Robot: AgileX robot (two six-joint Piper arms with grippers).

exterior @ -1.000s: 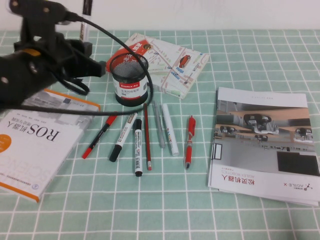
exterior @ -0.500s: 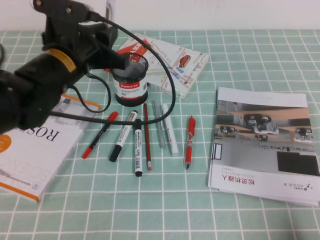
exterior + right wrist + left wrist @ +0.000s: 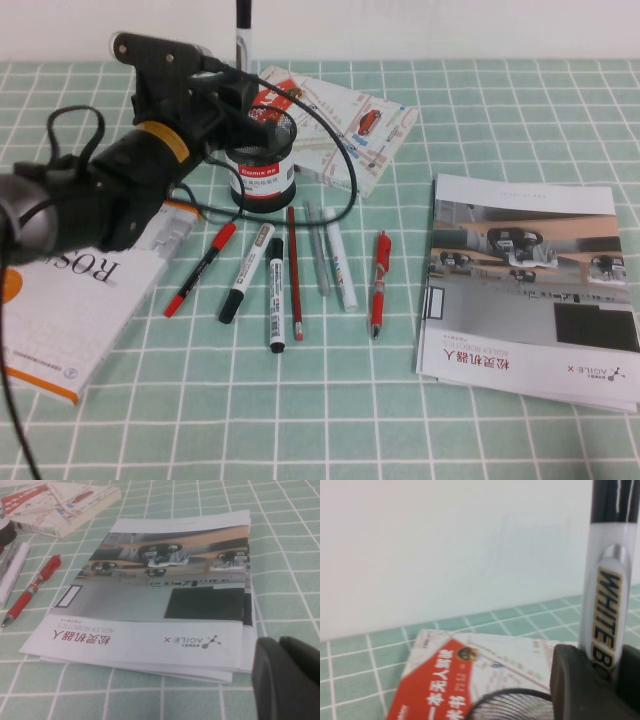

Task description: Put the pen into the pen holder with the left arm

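while the pen (image 3: 243, 30) stands upright just above the pen holder (image 3: 262, 160), the left gripper (image 3: 592, 677) is clenched around its white barrel, black cap up. beside the holder's far side lies a map booklet (image 3: 345, 125); before it, loose pens (image 3: 290, 270) lie on the worktop (image 3: 330, 400). well apart, the right gripper (image 3: 287, 677), fingers together, hovers by a brochure (image 3: 165, 590).
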